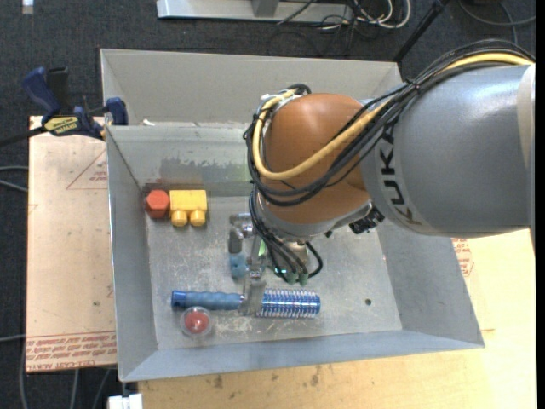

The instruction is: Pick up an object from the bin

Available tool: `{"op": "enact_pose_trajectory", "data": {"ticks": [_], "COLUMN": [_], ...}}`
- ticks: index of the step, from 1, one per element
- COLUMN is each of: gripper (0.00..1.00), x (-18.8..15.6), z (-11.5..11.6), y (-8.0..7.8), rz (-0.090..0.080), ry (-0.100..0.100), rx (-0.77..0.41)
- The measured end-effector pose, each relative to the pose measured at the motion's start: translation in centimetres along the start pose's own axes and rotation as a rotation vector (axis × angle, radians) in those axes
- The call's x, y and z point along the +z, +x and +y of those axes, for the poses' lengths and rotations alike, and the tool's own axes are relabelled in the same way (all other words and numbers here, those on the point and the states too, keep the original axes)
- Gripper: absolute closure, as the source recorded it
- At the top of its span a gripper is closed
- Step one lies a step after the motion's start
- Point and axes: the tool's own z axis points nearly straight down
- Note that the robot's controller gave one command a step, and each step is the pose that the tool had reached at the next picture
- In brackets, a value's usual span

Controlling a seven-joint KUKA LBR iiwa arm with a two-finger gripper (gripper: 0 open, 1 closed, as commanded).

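Gripper (252, 296) hangs low under the arm's orange cover (311, 156), its tip down near the bin's (128, 262) floor, close to the near wall and about midway along it. Whether it is spread, pressed together or pinching anything cannot be told: the cover and cables hide most of it, and what shows blends with the things beneath.

Its tip comes down at the spot where a blue stick (204, 300) ends and a blue ribbed cylinder (289, 303) begins. Both lie flat, end to end along the near wall. They may be two things or two parts of one; the gripper covers the meeting point. Judging by this position, the thing to be picked is one of these two, with the tip seemingly set at their nearer ends, where a narrow part would offer a hold.

The bin holds little else. A red ball (197, 320) sits just beside the stick, in the near left corner, touching it or nearly so. It could roll if the stick is disturbed. Well apart, towards the far left corner, a red block (157, 203) and a yellow block (188, 209) stand side by side and touching, clear of the arm's reach for now. The floor to the right of the cylinder is bare metal.
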Motion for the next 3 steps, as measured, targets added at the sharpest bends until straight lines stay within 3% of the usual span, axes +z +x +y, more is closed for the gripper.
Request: {"op": "enact_pose_trajectory", "data": {"ticks": [1, 2, 3], "gripper": [0.0, 1.0, 1.0], "x": [14.9, 14.4, 0.9], "z": [-1.4, -1.4, -1.0], "y": [0.1, -0.1, -1.7], "rz": [0.0, -0.007, -0.017], "ry": [0.001, -0.002, -0.004], "rx": [0.083, 0.085, 0.043]}}
